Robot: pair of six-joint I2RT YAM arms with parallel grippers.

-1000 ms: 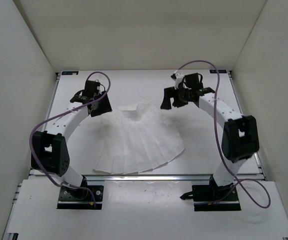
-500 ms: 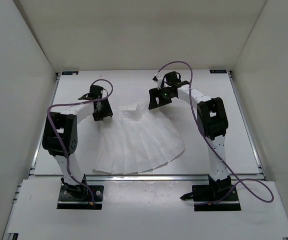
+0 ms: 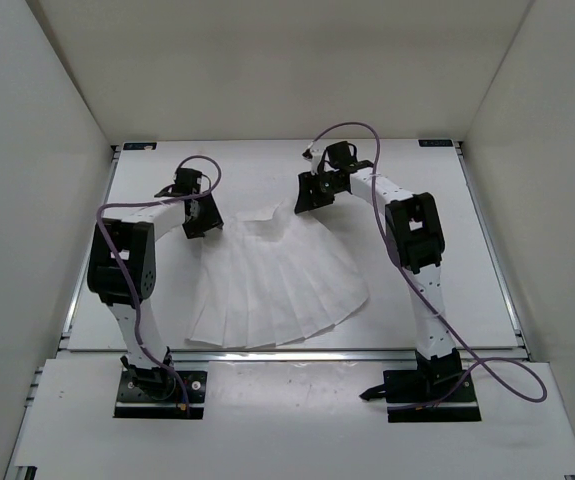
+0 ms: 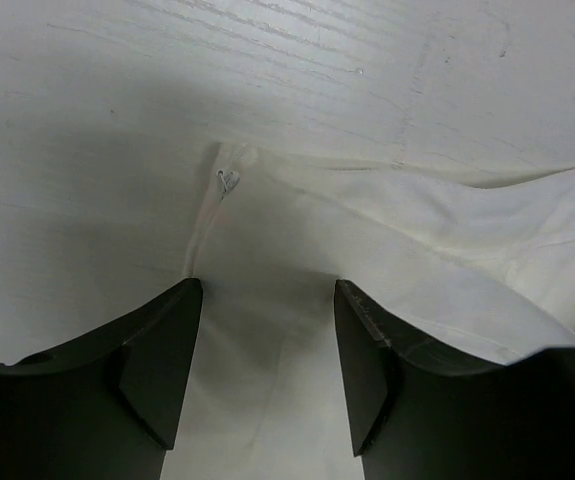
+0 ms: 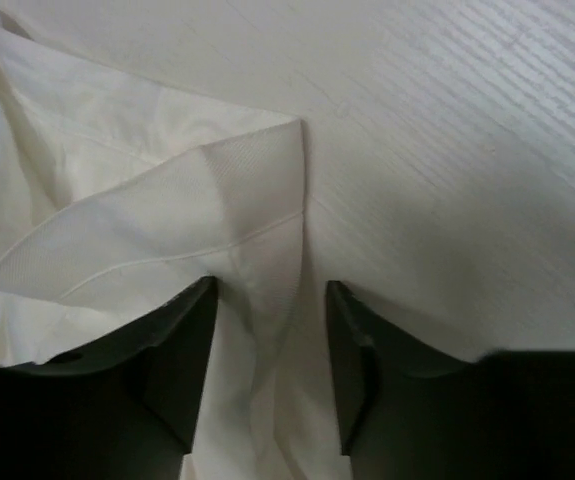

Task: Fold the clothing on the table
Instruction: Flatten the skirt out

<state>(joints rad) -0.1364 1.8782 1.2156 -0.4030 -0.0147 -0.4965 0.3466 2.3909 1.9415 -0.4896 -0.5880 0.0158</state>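
Observation:
The clothing, a white pleated skirt, lies flat on the table with its narrow waist at the far side and its wide hem toward the arm bases. My left gripper is down at the waist's left corner. In the left wrist view the left gripper is open and straddles the clothing just inside its edge. My right gripper is at the waist's right corner. In the right wrist view the right gripper has its jaws apart around a raised fold of the clothing.
White walls enclose the table on three sides. Metal rails run along its edges. Purple cables loop over both arms. Bare table shows to the left and right of the skirt and behind the waist.
Both arms have swung in and lowered onto the waist corners. The right gripper moved left onto the right corner and its jaws have narrowed. The skirt lies as before.

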